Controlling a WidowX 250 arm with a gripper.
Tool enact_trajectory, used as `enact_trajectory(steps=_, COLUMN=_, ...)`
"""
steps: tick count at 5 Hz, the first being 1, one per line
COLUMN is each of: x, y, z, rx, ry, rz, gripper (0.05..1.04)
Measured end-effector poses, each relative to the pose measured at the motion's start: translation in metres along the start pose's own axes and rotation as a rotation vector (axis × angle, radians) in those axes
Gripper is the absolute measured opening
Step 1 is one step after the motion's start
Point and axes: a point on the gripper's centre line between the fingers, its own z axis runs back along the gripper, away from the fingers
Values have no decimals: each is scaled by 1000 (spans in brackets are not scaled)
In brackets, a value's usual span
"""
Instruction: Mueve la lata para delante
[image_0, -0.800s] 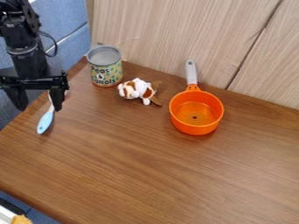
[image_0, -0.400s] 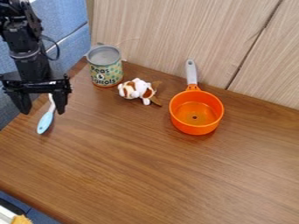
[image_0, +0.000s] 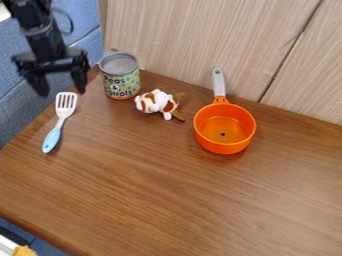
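Note:
My gripper (image_0: 63, 91) hangs at the upper left, near the table's left edge, its two fingers wide apart with nothing between them. To the right of it, the can (image_0: 121, 79) stands upright in the back left corner of the table, close to the wooden panel. The can has a grey top and a green-yellow patterned label. A gap separates the gripper from the can.
A spatula (image_0: 61, 122) with a light blue handle lies below the gripper. Right of the can lies a brown-and-white plush toy (image_0: 157, 103). Farther right is an orange pan (image_0: 224, 129), its grey handle towards the wooden panel (image_0: 200, 40).
The gripper has moved up and slightly right, away from over the spatula, whose slotted head has come into sight. The can has stayed where it was.

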Motion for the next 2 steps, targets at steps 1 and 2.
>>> enact_trajectory(steps=1, x=30, y=-7, z=-7, rx=-10, ry=-14, rz=14, gripper=1001)
enact_trajectory(steps=2, x=56, y=-21, z=-13, rx=-7, ry=-10, rz=14, gripper=1001)
